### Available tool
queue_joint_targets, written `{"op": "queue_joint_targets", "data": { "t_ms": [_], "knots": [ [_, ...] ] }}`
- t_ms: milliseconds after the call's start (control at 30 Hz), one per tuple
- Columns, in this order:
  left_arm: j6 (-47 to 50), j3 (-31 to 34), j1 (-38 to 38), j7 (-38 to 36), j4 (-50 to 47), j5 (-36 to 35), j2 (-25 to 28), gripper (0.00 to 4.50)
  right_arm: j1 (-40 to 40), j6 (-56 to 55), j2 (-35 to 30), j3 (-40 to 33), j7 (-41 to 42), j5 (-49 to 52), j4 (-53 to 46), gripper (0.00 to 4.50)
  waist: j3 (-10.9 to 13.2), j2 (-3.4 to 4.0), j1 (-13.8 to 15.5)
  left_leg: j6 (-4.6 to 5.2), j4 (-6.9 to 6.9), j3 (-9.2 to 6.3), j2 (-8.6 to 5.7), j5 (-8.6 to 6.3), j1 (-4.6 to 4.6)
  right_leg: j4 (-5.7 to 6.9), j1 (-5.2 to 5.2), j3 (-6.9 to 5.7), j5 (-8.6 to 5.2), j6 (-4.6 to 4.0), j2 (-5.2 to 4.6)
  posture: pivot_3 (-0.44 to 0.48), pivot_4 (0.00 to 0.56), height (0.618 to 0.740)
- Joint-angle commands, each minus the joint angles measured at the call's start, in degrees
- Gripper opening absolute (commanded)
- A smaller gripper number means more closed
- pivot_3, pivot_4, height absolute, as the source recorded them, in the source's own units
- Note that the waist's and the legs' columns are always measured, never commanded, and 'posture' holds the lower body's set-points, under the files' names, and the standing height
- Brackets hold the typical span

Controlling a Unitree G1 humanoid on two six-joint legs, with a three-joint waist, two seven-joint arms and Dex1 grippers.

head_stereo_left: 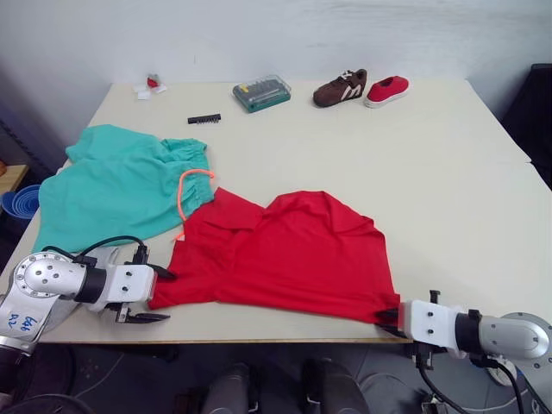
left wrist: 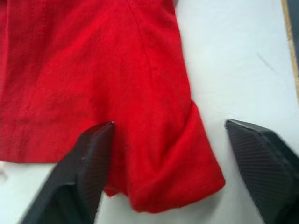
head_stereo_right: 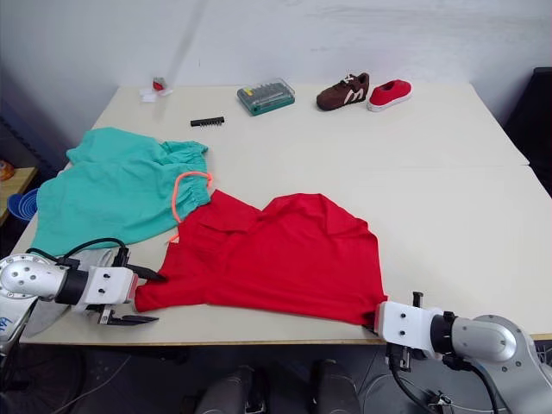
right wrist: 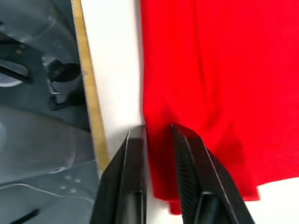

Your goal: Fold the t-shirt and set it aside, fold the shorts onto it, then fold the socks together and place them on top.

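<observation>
Left fingers (left wrist: 88, 158) spread wide around the t-shirt (head_stereo_left: 293, 250) corner; right fingers (right wrist: 187, 163) pinch the opposite hem. Soft and limp, it's best gripped at corners.

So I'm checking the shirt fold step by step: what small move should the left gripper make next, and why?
Probably close the left gripper on the near corner of the t-shirt. In its wrist view the fingers stand open on either side of that bunched corner, while the right gripper is nearly shut on the other near corner, so both would hold the hem.
</observation>
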Motion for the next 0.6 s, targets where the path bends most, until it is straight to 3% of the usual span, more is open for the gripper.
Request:
{"op": "queue_joint_targets", "data": {
  "t_ms": [33, 333, 500, 600],
  "knots": [
    [-0.9, -1.9, -0.5, 2.4, 5.1, 5.0, -0.2, 2.81, -0.4, -0.3, -0.3, -0.2, -0.5, -1.3, 2.2, 0.0, -0.1, 0.15, 0.0, -0.05, -0.01, 0.01, 0.02, 0.03, 0.0, 0.0, 0.0, -0.01, -0.03, -0.03, 0.0, 0.0, 0.15, 0.74],
    [-5.4, -3.5, -1.7, -2.8, 7.4, 1.5, 0.3, 0.12, 0.6, -6.8, -4.1, -4.5, 4.8, 1.3, 4.9, 0.0, -0.2, 0.31, 0.4, -0.15, -0.01, 0.05, 0.14, 0.12, 0.03, 0.03, 0.06, -0.18, 0.03, 0.17, 0.01, 0.0, 0.15, 0.74],
    [-11.8, -1.9, 0.4, -2.6, 8.1, 2.1, 1.4, 0.05, 3.5, -11.4, -6.7, -9.1, 9.2, 2.9, 8.7, 0.0, -0.2, 0.29, 0.3, -0.14, -0.04, 0.05, 0.16, 0.07, -0.1, 0.06, -0.07, -0.26, 0.05, 0.29, 0.01, 0.0, 0.15, 0.74],
    [-9.8, -0.8, 3.1, -3.9, 5.9, -1.1, 1.8, 0.05, 5.0, -12.8, -7.1, -10.4, 10.8, 4.1, 9.6, 0.0, -0.1, 0.23, 0.1, -0.13, -0.03, 0.05, 0.17, -0.02, -0.15, 0.06, -0.09, -0.32, 0.01, 0.35, 0.01, 0.0, 0.15, 0.74]
  ]
}}
